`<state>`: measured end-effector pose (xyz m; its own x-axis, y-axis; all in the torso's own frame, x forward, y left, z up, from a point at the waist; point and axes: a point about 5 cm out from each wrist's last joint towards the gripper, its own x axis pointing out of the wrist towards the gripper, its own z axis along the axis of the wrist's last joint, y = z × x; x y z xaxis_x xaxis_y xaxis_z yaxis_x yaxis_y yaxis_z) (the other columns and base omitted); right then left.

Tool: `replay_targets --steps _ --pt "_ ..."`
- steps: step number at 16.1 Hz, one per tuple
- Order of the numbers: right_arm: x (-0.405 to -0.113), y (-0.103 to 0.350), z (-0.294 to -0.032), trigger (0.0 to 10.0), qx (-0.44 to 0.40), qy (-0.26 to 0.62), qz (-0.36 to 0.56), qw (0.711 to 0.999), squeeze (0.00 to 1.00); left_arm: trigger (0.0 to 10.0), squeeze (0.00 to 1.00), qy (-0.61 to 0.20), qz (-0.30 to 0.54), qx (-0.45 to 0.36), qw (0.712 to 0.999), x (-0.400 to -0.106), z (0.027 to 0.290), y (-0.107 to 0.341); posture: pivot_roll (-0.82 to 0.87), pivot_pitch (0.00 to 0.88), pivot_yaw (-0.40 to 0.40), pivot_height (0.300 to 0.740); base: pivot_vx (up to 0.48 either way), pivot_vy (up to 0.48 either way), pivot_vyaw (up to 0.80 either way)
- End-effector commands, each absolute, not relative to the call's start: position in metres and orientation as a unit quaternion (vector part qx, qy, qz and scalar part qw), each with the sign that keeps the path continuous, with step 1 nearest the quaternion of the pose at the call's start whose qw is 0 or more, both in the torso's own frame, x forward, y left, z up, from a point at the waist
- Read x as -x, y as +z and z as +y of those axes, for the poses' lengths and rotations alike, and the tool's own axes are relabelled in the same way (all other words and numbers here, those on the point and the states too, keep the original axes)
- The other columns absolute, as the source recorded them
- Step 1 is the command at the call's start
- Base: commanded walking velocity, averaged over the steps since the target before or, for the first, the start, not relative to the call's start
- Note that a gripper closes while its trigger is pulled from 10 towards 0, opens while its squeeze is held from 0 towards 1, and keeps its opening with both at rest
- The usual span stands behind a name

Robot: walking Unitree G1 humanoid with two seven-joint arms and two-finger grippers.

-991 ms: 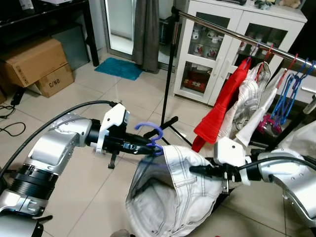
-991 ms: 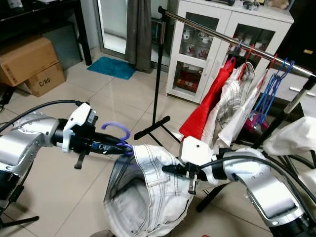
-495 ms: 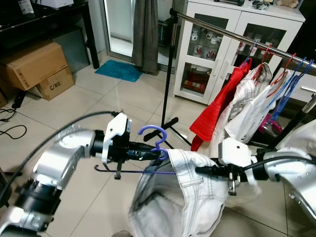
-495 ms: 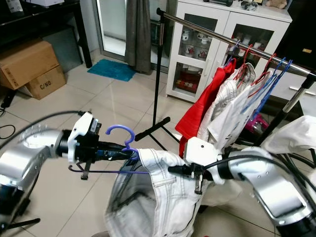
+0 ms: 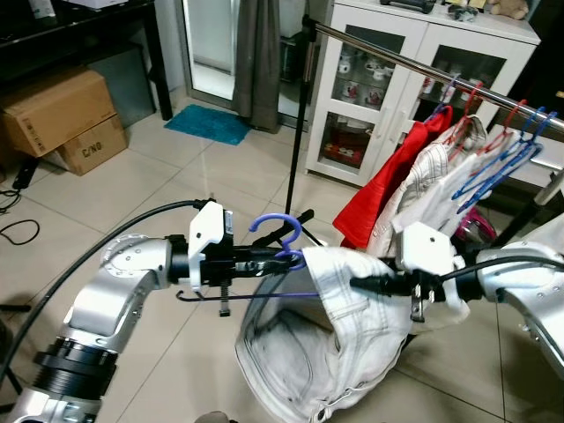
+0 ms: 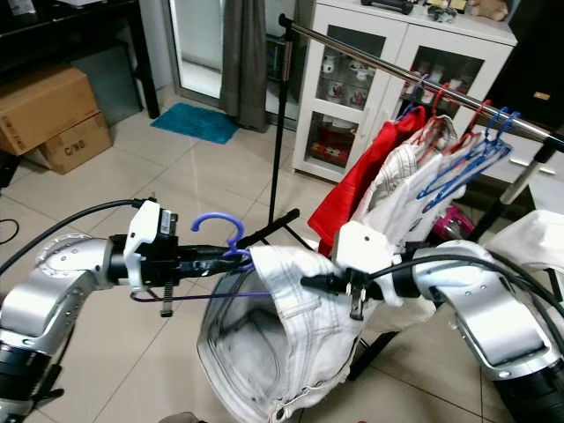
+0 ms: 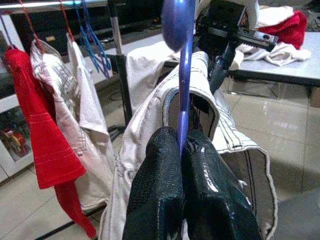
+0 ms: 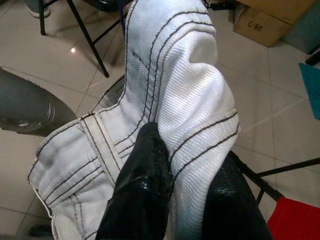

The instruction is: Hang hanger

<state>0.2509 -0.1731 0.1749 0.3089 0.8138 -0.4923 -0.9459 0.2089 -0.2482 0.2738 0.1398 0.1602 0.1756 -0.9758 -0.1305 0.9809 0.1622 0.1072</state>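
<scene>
The hanger point(image 5: 276, 231) is purple. The jeans point(image 5: 335, 344) are white with dark stitching. A red garment point(image 5: 388, 189) hangs beside blue hangers point(image 5: 493, 167).

Both eye views look forward and down from head height, the clothes rail point(image 5: 423, 66) crossing the upper right of the frame and tiled floor point(image 5: 132, 185) at centre left. The left wrist view sits close behind its black fingers point(image 7: 160, 195), facing the white trousers point(image 7: 150, 115) and the rail. The right wrist view looks down, very near, onto those trousers.
</scene>
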Motion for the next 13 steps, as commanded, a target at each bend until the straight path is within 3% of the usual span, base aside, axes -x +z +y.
replay_targets --steps 1,7,13 --pt "-0.25 0.188 -0.167 10.0 0.249 0.588 0.092 0.764 1.0 0.0 0.0 -0.637 -0.013 -0.09 0.765 -0.277 0.134 0.172 0.02 0.0 -0.069 0.74 0.0 0.0 0.0" --pt "-0.249 0.194 -0.174 10.0 0.242 0.571 0.072 0.781 1.0 0.0 0.0 -0.614 -0.029 -0.086 0.784 -0.282 0.137 0.179 0.02 0.0 -0.064 0.74 0.0 0.0 0.0" --pt "-0.251 0.213 -0.181 10.0 0.191 0.528 0.01 0.828 1.0 0.0 0.0 -0.591 -0.039 -0.084 0.801 -0.281 0.137 0.178 0.03 0.0 -0.07 0.74 0.0 0.0 0.0"
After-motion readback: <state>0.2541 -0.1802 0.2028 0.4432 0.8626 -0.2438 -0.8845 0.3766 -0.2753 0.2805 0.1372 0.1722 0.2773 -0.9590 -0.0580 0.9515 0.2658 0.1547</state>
